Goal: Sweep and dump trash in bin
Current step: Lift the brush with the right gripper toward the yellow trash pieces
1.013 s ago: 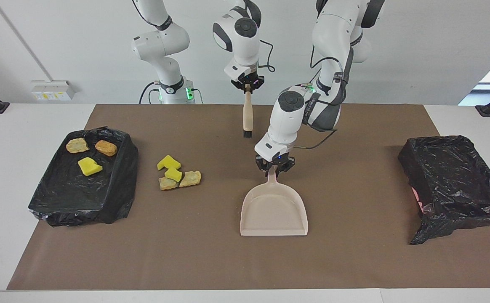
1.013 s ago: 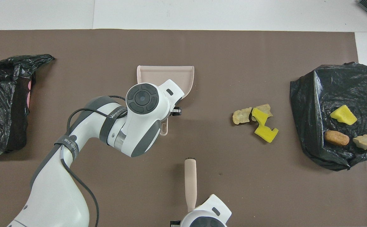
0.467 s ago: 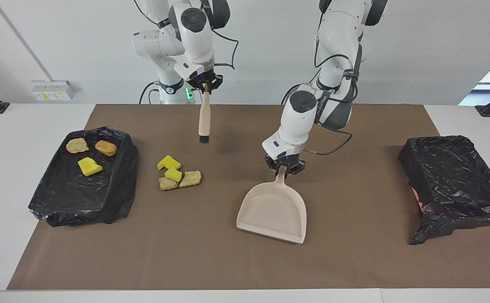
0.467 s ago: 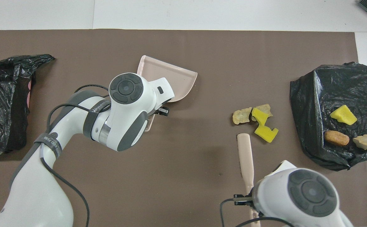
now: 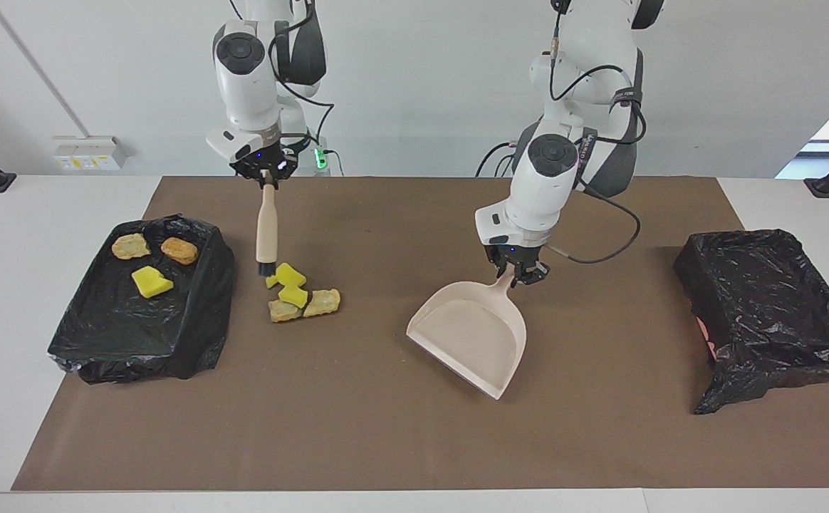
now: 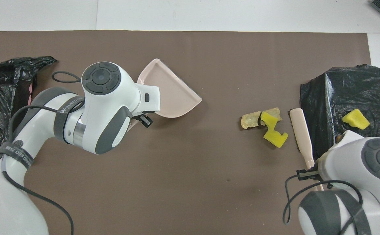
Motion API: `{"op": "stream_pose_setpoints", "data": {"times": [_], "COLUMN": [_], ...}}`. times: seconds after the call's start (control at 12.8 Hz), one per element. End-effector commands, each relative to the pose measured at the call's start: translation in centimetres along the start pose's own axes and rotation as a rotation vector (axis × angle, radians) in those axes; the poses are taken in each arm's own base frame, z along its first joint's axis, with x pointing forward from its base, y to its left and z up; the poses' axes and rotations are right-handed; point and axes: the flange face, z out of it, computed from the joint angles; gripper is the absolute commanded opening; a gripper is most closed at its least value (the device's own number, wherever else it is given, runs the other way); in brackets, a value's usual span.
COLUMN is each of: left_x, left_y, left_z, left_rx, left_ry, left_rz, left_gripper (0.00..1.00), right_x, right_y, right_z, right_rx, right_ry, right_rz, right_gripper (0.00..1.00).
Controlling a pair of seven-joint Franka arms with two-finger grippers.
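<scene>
Both tools have moved: my right gripper [image 5: 266,173], clenching the beige wooden brush [image 5: 266,231], now hangs beside the loose yellow-and-tan trash pile [image 5: 299,293]. My left gripper [image 5: 520,274] has angled its gripped pale pink plastic dustpan [image 5: 473,335] toward that pile, so sweeping looks imminent.

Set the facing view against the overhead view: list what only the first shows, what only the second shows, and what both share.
Only the facing view shows the left gripper shut on the dustpan's handle, the brush's bristles low beside the loose trash pile, and two tan lumps in the bin.

Only the overhead view shows the brush handle seeming to touch the bin.

Both show the dustpan, its mouth turned toward the pile, the right gripper shut on the brush handle, the yellow piece in that bin, and the other black-bagged bin.
</scene>
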Motion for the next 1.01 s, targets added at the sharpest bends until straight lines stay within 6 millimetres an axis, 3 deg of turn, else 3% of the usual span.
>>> {"op": "stream_pose_setpoints", "data": {"times": [0.0,0.16,0.31,0.55,0.78,0.93], "left_x": [-0.6,-0.4,-0.1,-0.6,-0.5,-1.5], "left_y": [0.4,1.5,3.8,4.3,6.8,8.2], "left_z": [0.1,0.6,1.9,2.4,2.7,3.3], "left_rx": [-0.016,-0.022,-0.012,-0.019,-0.014,0.018], "left_ry": [-0.002,-0.015,-0.019,-0.033,-0.037,-0.053], "left_rz": [0.143,0.178,0.272,0.335,0.419,0.455], "left_gripper": [0.00,0.00,0.00,0.00,0.00,0.00], "right_x": [3.1,4.5,5.6,6.2,6.5,6.9], "right_y": [1.4,1.5,0.3,-0.2,-2.8,-5.2], "right_z": [3.4,5.0,6.7,7.8,9.9,9.8], "right_rx": [-0.066,-0.056,-0.037,-0.022,0.006,0.049], "right_ry": [-0.014,-0.002,0.002,0.015,-0.034,-0.036], "right_rz": [-0.059,-0.058,-0.022,-0.027,-0.036,-0.025], "right_gripper": [0.00,0.00,0.00,0.00,0.00,0.00]}}
